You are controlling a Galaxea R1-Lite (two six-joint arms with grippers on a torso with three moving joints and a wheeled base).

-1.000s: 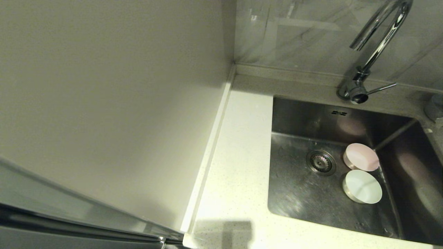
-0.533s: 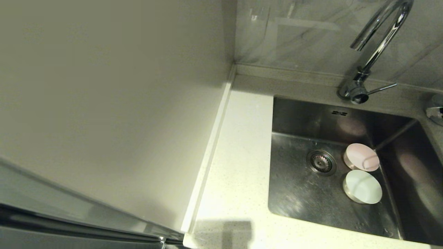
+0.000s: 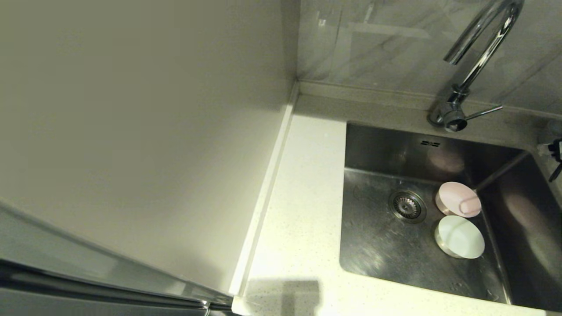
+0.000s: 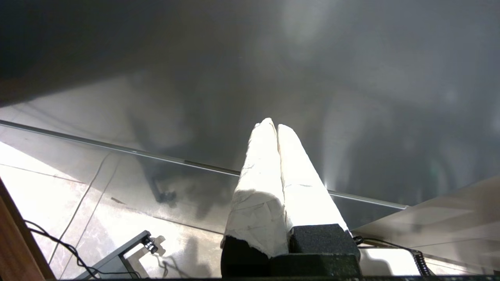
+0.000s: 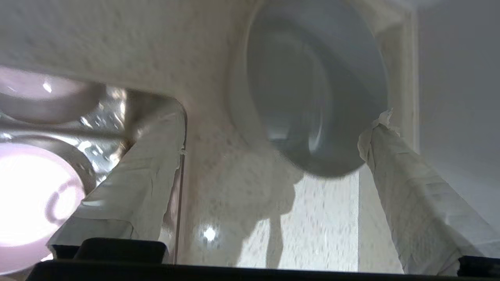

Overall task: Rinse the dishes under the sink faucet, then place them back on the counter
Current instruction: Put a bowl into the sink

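Steel basin first: the sink (image 3: 373, 245) holds the pale pink bowl (image 3: 458, 199) and the mint-white bowl (image 3: 459, 237), side by side just right of the drain strainer (image 3: 407, 206), and neither has shifted over the last second. What has changed is at the head view's right edge, where a dark piece of the right arm (image 3: 556, 153) has come into sight beside the sink's far right corner; a second ago only a grey blur sat there. The right wrist view shows why: the right tool (image 5: 273, 128) hangs with its fingers (image 5: 394, 164) wide apart over the speckled desk (image 5: 304, 218), with the pale blue bowl (image 5: 308, 89) between them but not gripped. My reading is that the arm is closing in on this third bowl to carry it to the faucet (image 3: 474, 66), so rinsing is barely under way. The left tool (image 4: 277, 128) is parked off the desk, fingers pressed together on nothing
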